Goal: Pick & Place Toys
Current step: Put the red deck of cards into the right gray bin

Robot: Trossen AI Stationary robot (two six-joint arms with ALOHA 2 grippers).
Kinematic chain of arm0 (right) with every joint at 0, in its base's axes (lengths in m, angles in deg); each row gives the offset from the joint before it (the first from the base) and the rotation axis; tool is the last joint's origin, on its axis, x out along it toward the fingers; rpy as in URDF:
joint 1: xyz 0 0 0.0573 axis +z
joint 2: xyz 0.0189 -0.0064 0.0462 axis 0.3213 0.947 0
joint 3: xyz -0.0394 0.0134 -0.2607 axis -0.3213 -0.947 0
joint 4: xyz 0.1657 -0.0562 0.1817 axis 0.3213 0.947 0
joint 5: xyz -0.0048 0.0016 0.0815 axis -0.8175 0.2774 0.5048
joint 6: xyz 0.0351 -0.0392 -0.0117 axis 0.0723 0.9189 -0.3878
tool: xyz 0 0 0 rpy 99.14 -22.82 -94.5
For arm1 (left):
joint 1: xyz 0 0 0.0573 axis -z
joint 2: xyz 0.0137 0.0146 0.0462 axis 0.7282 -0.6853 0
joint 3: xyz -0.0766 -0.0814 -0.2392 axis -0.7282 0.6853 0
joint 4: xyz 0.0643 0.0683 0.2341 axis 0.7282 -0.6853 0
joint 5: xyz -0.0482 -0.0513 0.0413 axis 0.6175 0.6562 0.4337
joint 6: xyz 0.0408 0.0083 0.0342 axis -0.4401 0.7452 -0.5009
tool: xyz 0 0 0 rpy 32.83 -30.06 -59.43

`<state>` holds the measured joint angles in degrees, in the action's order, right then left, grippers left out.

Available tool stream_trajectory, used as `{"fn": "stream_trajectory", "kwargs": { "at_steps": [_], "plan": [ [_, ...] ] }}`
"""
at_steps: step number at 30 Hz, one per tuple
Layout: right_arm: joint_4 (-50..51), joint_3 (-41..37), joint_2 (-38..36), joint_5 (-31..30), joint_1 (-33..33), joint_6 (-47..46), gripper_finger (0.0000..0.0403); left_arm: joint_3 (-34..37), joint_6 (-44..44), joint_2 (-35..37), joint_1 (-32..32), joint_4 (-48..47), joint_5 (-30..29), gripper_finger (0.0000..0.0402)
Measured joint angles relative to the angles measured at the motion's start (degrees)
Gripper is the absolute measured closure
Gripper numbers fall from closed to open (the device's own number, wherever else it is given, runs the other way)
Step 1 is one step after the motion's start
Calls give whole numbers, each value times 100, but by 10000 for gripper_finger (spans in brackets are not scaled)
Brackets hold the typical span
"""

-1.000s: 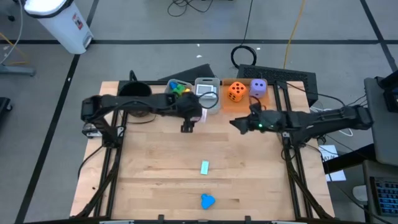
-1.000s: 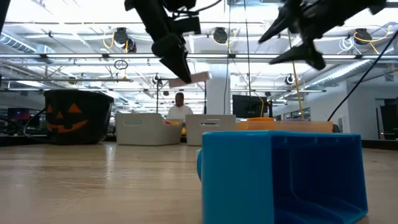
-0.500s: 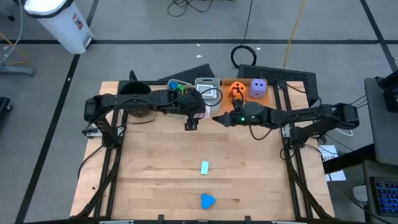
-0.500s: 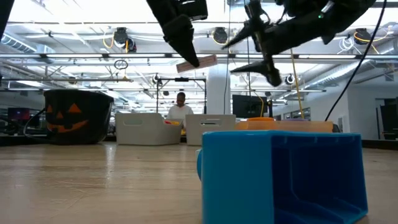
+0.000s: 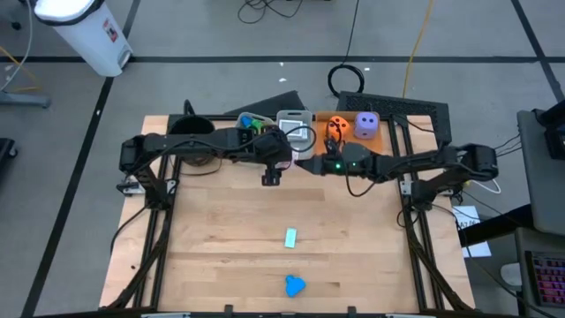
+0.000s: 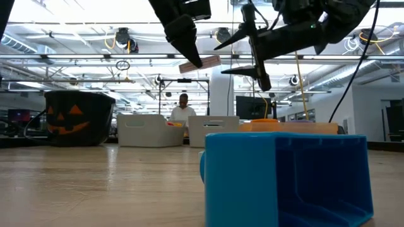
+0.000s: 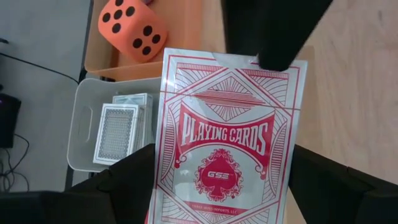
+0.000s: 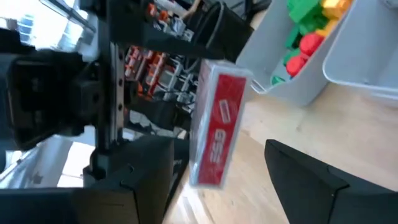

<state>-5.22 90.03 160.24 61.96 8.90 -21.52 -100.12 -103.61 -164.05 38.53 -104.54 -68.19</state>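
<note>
Seen from above, a wooden counter fills the middle of the frame. Two dark arms reach in from the left and right edges and meet near the upper centre.

The left tool hangs above the counter, just below a row of containers along the top edge. It grips a boxed deck of cards, red and white, printed "Playing Cards". In the low view the deck shows tilted in the air at upper centre, pinched at one end.

The right tool sits just right of the left one, its fingers spread apart on either side of the deck's free end without closing on it. Its own camera shows the deck edge-on between the two fingers.

Along the top edge, left to right: a black pot, a grey bin of coloured blocks, a grey bin holding more cards, and an orange tray with an orange die and a purple die.

Lower centre, a pale green block lies on the bare wood. Below it, near the bottom edge, lies a blue block.
</note>
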Motion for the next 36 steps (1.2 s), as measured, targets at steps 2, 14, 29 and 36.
{"fn": "stream_trajectory", "kwargs": {
  "at_steps": [2,14,29,36],
  "plan": [
    [-126,0,37,7,-66,-13,161,0,-22,0,-2,6,-2,91],
    [-148,2,35,313,-324,-146,246,0,-153,0,0,55,96,82],
    [-192,9,33,447,-326,-174,361,4,-151,-9,9,217,97,76],
    [-189,7,31,465,-332,-157,361,9,-130,-9,54,261,90,70]
  ]
}}
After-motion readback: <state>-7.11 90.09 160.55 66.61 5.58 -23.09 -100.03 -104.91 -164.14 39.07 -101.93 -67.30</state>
